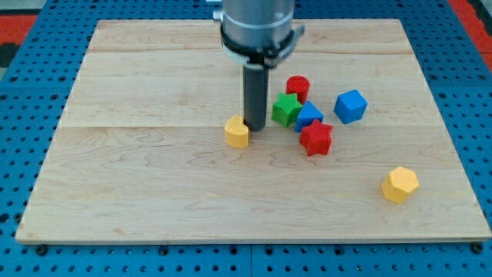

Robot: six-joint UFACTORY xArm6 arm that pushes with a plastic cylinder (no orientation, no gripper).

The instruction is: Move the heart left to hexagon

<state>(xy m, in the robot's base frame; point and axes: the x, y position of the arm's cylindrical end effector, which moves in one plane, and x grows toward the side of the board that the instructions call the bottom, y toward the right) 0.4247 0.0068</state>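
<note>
A small yellow heart block (pixel 237 132) lies near the middle of the wooden board (pixel 138 177). A yellow hexagon block (pixel 400 185) lies far off at the view's lower right. My tip (pixel 254 126) stands right beside the heart, touching its upper right side. The dark rod rises from there to the grey arm at the view's top.
A cluster lies just right of my tip: a green block (pixel 286 110), a red cylinder (pixel 297 88), a blue block (pixel 310 117), a red star (pixel 316 138) and a blue cube (pixel 350 106). Blue pegboard surrounds the board.
</note>
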